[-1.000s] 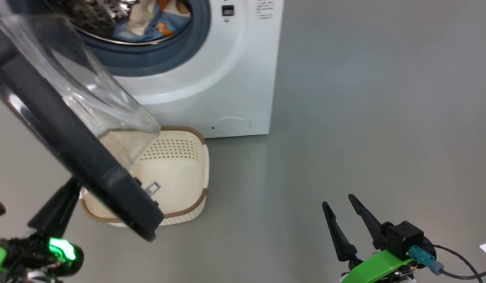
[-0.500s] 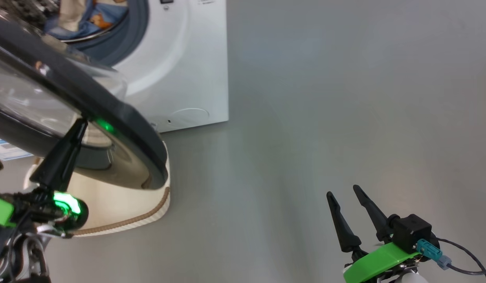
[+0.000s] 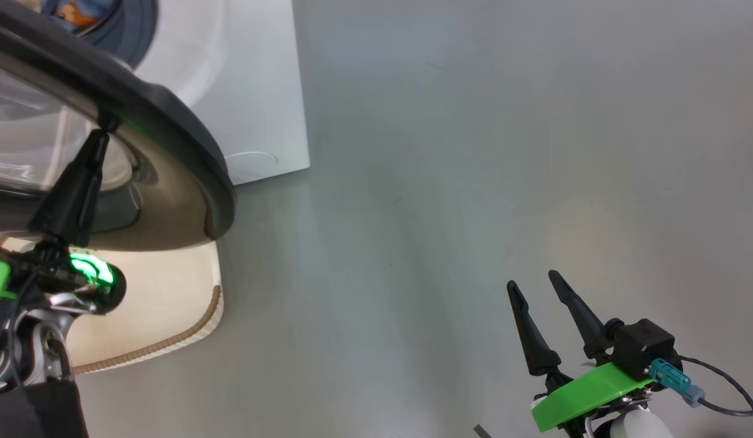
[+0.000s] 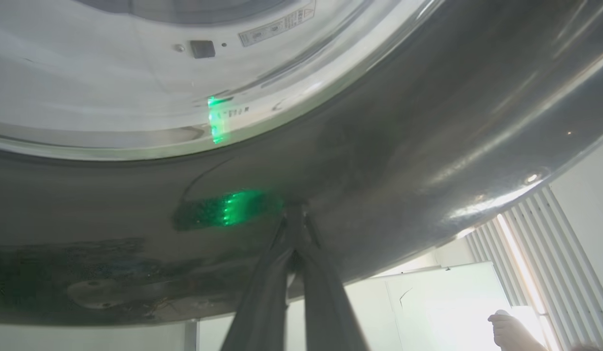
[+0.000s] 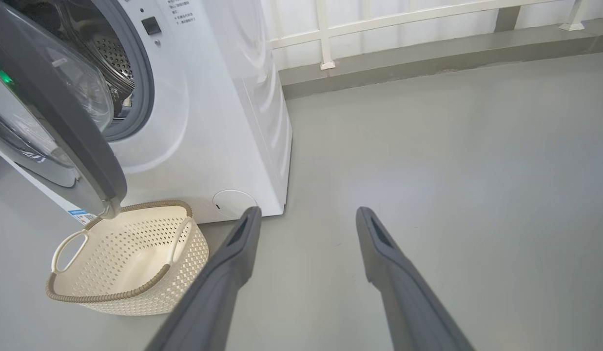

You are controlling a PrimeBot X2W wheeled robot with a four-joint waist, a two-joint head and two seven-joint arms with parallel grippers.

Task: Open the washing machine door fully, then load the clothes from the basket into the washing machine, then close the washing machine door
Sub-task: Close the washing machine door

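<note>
- Floor: smooth matt grey, one unbroken finish, with soft patches of light across it.
- Far edge: a low grey kerb runs along the foot of the wall.
- Above the kerb: white rail on upright posts, pale wall behind.
- Left wrist view: white vertical slats, strong light at their lower end; plain white panel just beside them.

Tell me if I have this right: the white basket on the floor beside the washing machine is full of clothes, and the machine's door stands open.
Not quite: the basket is empty, as the right wrist view shows. It does sit on the floor beside the washing machine, whose door stands open.
</note>
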